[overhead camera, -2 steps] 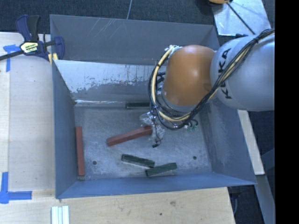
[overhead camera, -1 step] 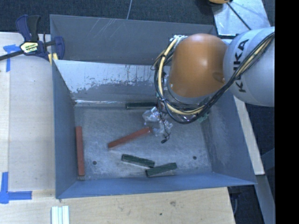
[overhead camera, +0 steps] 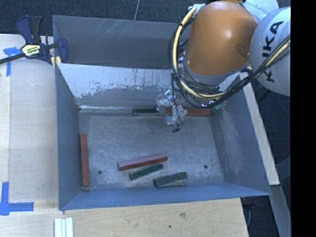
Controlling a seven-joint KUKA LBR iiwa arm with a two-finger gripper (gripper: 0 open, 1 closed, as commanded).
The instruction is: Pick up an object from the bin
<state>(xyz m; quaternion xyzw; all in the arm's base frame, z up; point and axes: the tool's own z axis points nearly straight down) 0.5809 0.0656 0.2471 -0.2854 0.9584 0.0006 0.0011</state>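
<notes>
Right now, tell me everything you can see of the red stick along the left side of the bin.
The red stick is a long, thin, straight bar of dull brick red, flat-sided, perhaps wood or plastic. It lies flat on the bin floor, lengthwise along the foot of the left wall, its near end close to the front corner. Nothing else touches it.

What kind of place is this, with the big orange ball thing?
Probably a robot testing lab. A KUKA robot arm with an orange cover reaches into a grey metal bin, where red sticks and dark green sticks lie loose, likely for picking practice.
</notes>
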